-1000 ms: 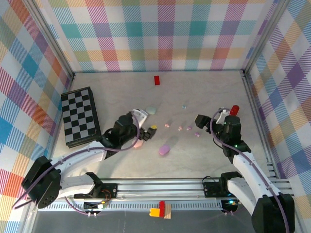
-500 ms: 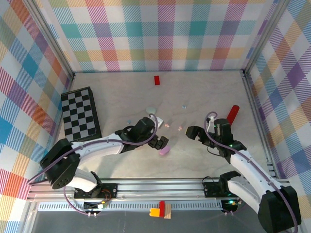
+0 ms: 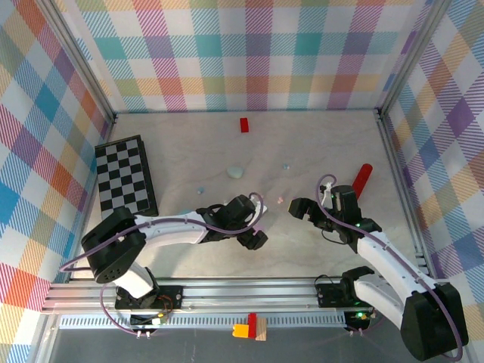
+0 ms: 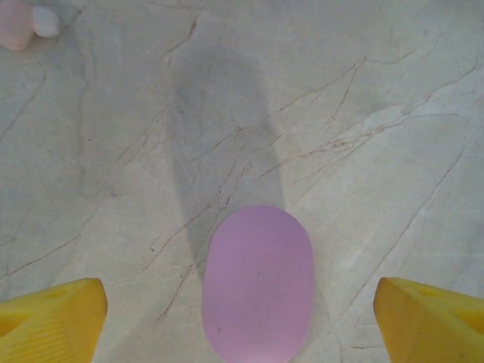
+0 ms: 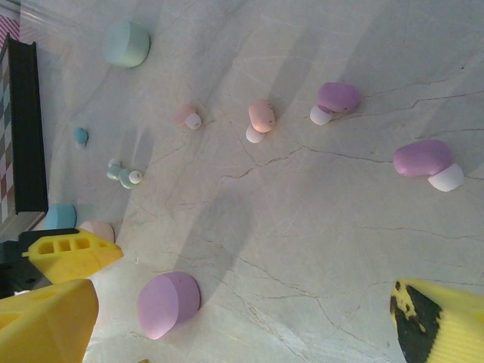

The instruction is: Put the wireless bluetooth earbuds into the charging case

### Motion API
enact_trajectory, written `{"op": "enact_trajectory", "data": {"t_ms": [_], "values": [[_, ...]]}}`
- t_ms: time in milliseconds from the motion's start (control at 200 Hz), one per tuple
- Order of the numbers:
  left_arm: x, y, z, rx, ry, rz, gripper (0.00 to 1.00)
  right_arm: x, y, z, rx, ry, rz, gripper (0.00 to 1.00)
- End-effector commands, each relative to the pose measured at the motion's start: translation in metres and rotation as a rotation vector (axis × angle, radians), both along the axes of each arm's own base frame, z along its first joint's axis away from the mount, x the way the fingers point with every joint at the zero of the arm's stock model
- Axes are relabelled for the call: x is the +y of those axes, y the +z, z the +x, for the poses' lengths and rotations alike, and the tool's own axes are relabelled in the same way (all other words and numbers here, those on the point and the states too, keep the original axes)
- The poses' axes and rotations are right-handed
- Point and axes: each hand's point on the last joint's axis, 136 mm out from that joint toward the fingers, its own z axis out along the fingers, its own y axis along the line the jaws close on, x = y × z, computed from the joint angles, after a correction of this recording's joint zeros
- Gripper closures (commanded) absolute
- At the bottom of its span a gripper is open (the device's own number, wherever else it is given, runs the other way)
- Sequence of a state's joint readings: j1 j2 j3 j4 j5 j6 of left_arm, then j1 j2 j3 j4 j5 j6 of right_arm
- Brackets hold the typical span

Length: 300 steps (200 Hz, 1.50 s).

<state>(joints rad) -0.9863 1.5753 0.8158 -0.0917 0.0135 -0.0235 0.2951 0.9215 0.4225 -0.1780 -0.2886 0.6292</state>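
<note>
I've got my left fingers (image 4: 53, 321) open either side of the lilac case (image 4: 257, 283), not touching it; right fingers (image 5: 45, 321) open too, earbuds (image 5: 261, 115) lying loose mid-tabletop (image 5: 340, 249)

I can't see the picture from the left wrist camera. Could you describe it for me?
A lilac pebble-shaped case lies on the marbled table between the yellow fingertips of the open left hand, touching neither. A small pink earbud sits in the top left corner.
</note>
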Motion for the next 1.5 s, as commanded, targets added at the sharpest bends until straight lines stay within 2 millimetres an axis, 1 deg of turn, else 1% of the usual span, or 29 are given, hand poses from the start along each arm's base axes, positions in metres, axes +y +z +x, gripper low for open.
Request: {"op": "enact_trajectory", "data": {"t_ms": [0,65,155,185,310,380,440,520,540,620,705,775,900,940,980,1070,1165,1245,1300,1350,1455,1495], "values": [[-0.003,-0.014,-0.010,0.012,-0.073,0.020,0.15,0.001,0.007,0.003,-0.005,-0.007,0.006,0.01],[-0.004,-0.020,-0.011,0.018,-0.078,0.030,0.18,0.001,0.006,0.002,-0.002,-0.011,0.004,0.01],[-0.002,-0.029,-0.010,0.017,-0.084,0.057,0.19,0.000,0.004,0.002,0.000,-0.014,0.003,0.01],[-0.002,-0.031,-0.009,0.014,-0.086,0.066,0.21,0.000,0.004,0.001,0.003,-0.016,0.004,0.01],[-0.002,-0.040,-0.009,0.022,-0.099,0.094,0.25,0.000,0.003,0.000,0.007,-0.016,0.005,0.01],[-0.003,-0.043,-0.011,0.031,-0.104,0.091,0.31,-0.001,0.003,0.000,0.006,-0.019,0.003,0.01],[-0.003,-0.045,-0.011,0.034,-0.101,0.089,0.34,-0.001,0.003,0.001,0.007,-0.020,0.000,0.01],[-0.003,-0.047,-0.012,0.036,-0.100,0.086,0.51,-0.001,0.004,0.001,0.005,-0.024,0.000,0.01],[-0.003,-0.046,-0.012,0.036,-0.100,0.085,0.54,-0.002,0.004,0.001,0.010,-0.026,-0.002,0.01],[-0.003,-0.045,-0.014,0.040,-0.107,0.078,0.55,-0.003,0.006,0.002,0.015,-0.034,-0.009,0.01],[-0.005,-0.038,-0.016,0.034,-0.116,0.052,0.56,-0.005,0.007,0.003,0.035,-0.045,-0.027,0.01],[-0.007,-0.031,-0.017,0.020,-0.124,0.020,0.63,-0.006,0.007,0.004,0.068,-0.057,-0.029,0.01],[-0.011,-0.014,-0.015,-0.029,-0.131,-0.053,0.63,0.002,0.008,-0.001,0.130,-0.010,-0.015,0.01],[-0.012,-0.008,-0.014,-0.052,-0.137,-0.077,0.63,0.008,0.009,-0.004,0.145,0.031,0.002,0.01],[-0.013,0.000,-0.013,-0.082,-0.141,-0.108,0.63,0.018,0.014,-0.008,0.150,0.094,0.041,0.01],[-0.016,0.018,-0.010,-0.152,-0.163,-0.187,0.63,0.044,0.027,-0.022,0.169,0.253,0.187,0.01],[-0.020,0.036,-0.008,-0.223,-0.197,-0.262,0.64,0.062,0.040,-0.035,0.194,0.372,0.321,0.00],[-0.023,0.049,-0.008,-0.273,-0.230,-0.310,0.64,0.070,0.048,-0.041,0.207,0.431,0.398,0.03],[-0.027,0.056,-0.008,-0.297,-0.251,-0.330,0.64,0.075,0.053,-0.044,0.209,0.463,0.430,0.09],[-0.030,0.062,-0.007,-0.310,-0.261,-0.342,0.64,0.079,0.057,-0.045,0.205,0.488,0.450,0.11],[-0.036,0.075,-0.006,-0.334,-0.285,-0.378,0.63,0.085,0.055,-0.050,0.234,0.522,0.468,0.20],[-0.038,0.081,-0.005,-0.346,-0.287,-0.393,0.63,0.087,0.054,-0.051,0.245,0.532,0.472,0.22]]}}
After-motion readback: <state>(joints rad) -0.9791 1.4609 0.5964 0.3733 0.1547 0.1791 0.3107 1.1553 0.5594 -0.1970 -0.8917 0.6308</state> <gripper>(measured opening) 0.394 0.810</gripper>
